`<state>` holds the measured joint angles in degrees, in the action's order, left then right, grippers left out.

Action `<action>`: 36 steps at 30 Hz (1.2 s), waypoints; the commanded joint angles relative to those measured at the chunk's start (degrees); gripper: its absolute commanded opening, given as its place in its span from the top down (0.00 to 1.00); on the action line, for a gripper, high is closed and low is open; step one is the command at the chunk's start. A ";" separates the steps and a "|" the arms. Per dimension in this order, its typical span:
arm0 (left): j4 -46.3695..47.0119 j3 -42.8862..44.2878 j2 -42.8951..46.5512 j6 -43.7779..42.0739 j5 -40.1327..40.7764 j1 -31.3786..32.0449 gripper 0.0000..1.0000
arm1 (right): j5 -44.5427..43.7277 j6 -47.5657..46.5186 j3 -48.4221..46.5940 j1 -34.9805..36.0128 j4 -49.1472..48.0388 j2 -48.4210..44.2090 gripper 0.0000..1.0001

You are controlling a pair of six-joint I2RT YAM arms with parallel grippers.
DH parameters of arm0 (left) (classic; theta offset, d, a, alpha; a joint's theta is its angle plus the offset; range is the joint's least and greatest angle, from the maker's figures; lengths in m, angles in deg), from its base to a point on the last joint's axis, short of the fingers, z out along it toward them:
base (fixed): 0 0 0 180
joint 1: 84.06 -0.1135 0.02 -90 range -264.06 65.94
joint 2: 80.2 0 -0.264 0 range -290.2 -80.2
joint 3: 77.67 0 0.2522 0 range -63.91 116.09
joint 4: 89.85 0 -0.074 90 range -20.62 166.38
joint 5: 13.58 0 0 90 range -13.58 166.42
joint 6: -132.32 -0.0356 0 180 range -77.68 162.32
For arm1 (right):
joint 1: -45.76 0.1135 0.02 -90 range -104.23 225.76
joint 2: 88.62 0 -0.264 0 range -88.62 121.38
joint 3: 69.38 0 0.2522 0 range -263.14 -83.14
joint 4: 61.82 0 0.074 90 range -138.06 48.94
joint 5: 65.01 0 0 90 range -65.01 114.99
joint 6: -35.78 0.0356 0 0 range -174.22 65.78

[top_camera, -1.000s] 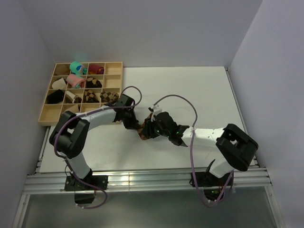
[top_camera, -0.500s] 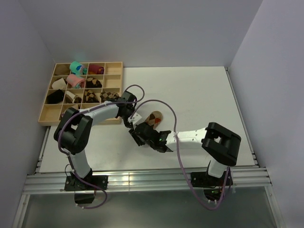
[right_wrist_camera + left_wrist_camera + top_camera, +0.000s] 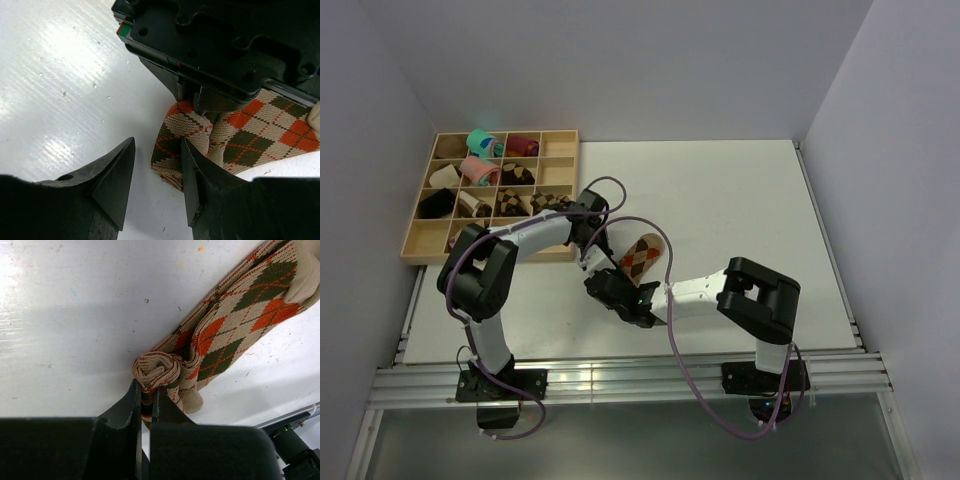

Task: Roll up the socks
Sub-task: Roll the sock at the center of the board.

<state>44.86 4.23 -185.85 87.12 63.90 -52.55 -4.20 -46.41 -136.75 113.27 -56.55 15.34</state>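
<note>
Resting on the white table (image 3: 740,200) near its middle, the argyle socks (image 3: 642,255) lie flat with one end curled into a small roll, which the left gripper (image 3: 146,392) pinches tight while the right gripper (image 3: 157,150) stands half-spread just beside it, holding nothing.

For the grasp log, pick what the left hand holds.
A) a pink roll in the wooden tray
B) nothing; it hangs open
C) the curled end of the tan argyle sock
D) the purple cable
C: the left wrist view shows the left hand shut on the curled end of the tan, brown and orange argyle fabric sock.
</note>
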 commanded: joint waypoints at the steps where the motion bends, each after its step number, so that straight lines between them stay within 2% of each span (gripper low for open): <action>1: -3.98 -0.11 -2.02 -2.78 -0.32 0.13 1.00 | -3.77 1.76 1.04 -0.80 4.62 4.32 0.51; 9: -5.21 0.24 -3.16 -5.33 -1.72 0.13 1.00 | -3.42 7.11 3.42 -1.76 6.29 6.87 0.54; 12: -5.56 0.15 -3.34 -6.21 -2.51 0.13 1.00 | -1.40 8.97 4.65 -3.60 6.82 7.31 0.61; 15: -5.12 -0.20 -3.08 -6.65 -3.04 0.13 1.00 | 0.62 10.37 5.44 -4.84 7.26 7.31 0.84; 16: -4.95 -0.20 -2.90 -6.65 -3.04 0.05 1.00 | 2.28 10.81 5.88 -5.01 7.26 7.05 0.96; 17: -4.86 -0.20 -2.55 -6.56 -3.04 0.05 1.00 | 3.34 11.08 6.14 -5.54 7.00 6.61 1.00; 22: -3.19 -0.20 -0.97 -5.77 -3.31 0.05 0.99 | 13.00 11.35 9.39 -6.86 3.49 2.48 1.00; 26: -2.13 -0.03 0.61 -5.07 -2.70 -0.04 0.98 | 24.58 13.18 12.03 -8.96 0.15 -2.61 1.00; 29: -1.52 0.15 1.58 -4.55 -1.90 -0.04 0.87 | 30.66 14.59 13.79 -12.21 -2.67 -4.38 1.00; 30: -1.26 -0.20 2.02 -4.19 -1.38 -0.13 0.80 | 34.51 14.86 14.31 -13.09 -3.28 -4.99 1.00; 32: 0.67 -0.99 3.86 -2.79 -0.94 -0.22 0.71 | 38.31 16.35 15.02 -15.82 -5.65 -5.35 1.00; 33: 1.46 -1.95 4.65 -2.18 -0.41 -0.30 0.58 | 42.16 16.97 15.80 -16.70 -6.70 -5.26 1.00; 36: 4.45 -4.50 8.17 0.72 1.26 -0.74 0.35 | 48.33 19.95 17.30 -20.91 -11.18 -4.65 1.00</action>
<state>46.21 1.54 -182.70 84.80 62.79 -52.99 33.51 -30.15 -123.24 95.09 -72.47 8.83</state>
